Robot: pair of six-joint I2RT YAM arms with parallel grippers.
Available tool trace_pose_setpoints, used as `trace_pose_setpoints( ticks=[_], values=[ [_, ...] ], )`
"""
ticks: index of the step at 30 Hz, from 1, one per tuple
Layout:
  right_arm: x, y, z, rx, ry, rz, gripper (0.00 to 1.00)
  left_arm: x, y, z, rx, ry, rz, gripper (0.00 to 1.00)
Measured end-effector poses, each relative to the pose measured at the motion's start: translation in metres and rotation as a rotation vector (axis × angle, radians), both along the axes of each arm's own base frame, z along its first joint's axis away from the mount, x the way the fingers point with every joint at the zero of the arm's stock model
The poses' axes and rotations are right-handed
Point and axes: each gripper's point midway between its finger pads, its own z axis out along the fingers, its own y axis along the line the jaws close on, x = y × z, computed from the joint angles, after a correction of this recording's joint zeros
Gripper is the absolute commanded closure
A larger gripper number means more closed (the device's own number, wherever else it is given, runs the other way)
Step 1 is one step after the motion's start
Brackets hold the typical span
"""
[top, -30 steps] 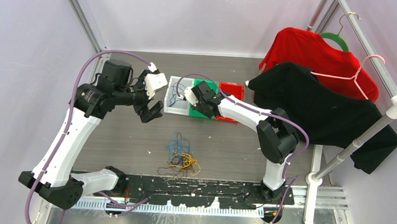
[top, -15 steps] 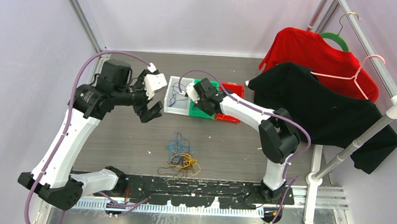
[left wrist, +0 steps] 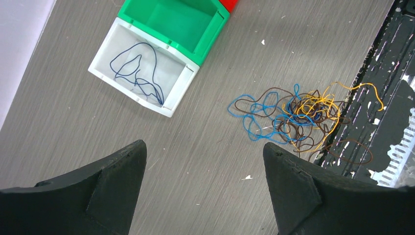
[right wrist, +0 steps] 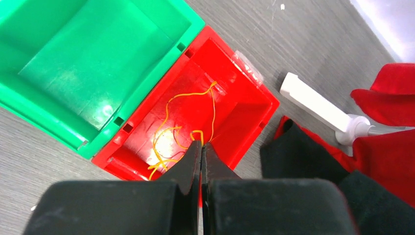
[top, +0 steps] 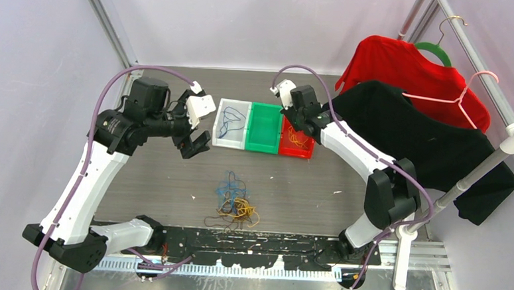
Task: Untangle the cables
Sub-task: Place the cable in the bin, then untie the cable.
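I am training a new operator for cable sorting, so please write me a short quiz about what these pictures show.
1. True or false: an orange-yellow cable lies in the red bin.
2. Which bin holds the blue cable? A the white bin; B the green bin; C the red bin.
3. Fill the gap: the jaws of the left arm stand ___.
Key: 1 true; 2 A; 3 open.
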Motion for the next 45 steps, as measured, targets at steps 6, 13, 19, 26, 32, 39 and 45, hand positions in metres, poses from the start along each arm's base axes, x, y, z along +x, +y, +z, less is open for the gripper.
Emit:
trace_pose_setpoints(
  ticks=[6,13,19,26,32,39,45],
  values=[
    [0.005,-0.006,-0.027,-0.019,0.047,-0.041,0.99,0.0,0.0,0.0,0.0,0.0,0.001,0.11],
    [0.018,-0.006,-0.084,-0.075,0.141,-0.098,0.99,0.002,0.002,-0.002,0.013,-0.003,0.01,0.07],
    [0.035,-0.008,-0.102,-0.088,0.128,-0.174,0.83,0.002,0.004,-0.008,0.033,-0.001,0.004,0.06],
    [0.055,-0.011,-0.081,-0.045,0.031,-0.28,0.48,0.005,0.008,-0.018,0.075,0.005,0.0,0.04],
    [0.056,-0.013,-0.06,-0.005,-0.011,-0.317,0.39,0.007,0.01,-0.035,0.124,0.061,-0.009,0.02],
    [0.054,-0.013,-0.02,0.077,-0.075,-0.346,0.15,0.006,0.013,-0.051,0.161,0.136,-0.012,0.02],
    [0.053,-0.015,0.011,0.134,-0.127,-0.36,0.19,0.005,0.013,-0.052,0.161,0.138,-0.031,0.02]
  ],
)
